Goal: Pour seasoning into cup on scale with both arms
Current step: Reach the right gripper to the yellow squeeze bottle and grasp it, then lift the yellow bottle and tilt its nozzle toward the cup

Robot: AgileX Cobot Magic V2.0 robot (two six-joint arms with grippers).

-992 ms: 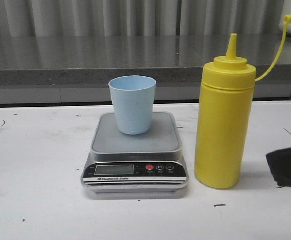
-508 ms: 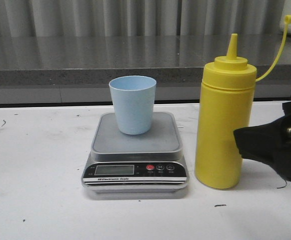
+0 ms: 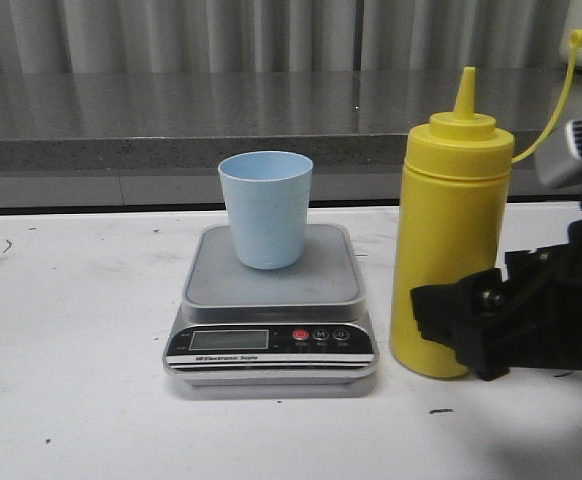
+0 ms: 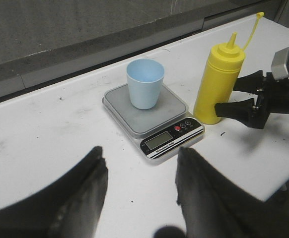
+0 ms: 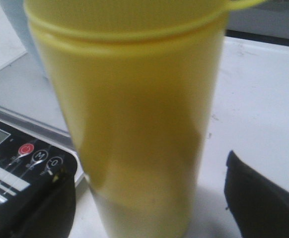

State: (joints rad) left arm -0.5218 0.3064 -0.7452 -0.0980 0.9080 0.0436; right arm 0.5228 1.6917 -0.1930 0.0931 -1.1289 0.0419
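Your right claw (image 3: 441, 325) is spread wide, one finger on each side of the bottle's (image 3: 449, 240) lower body, gripping nothing; the bottle stands upright on the worktop (image 3: 71, 400), just right of the scale (image 3: 271, 300); the cup (image 3: 265, 208) sits on its platform; your left claw (image 4: 139, 198) hangs open and empty.

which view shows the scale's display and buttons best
The front view: the scale faces the camera, so its display and three buttons show whole. The left wrist view shows the whole scale smaller and angled. The right wrist view catches only one blurred corner beside the yellow squeeze bottle.
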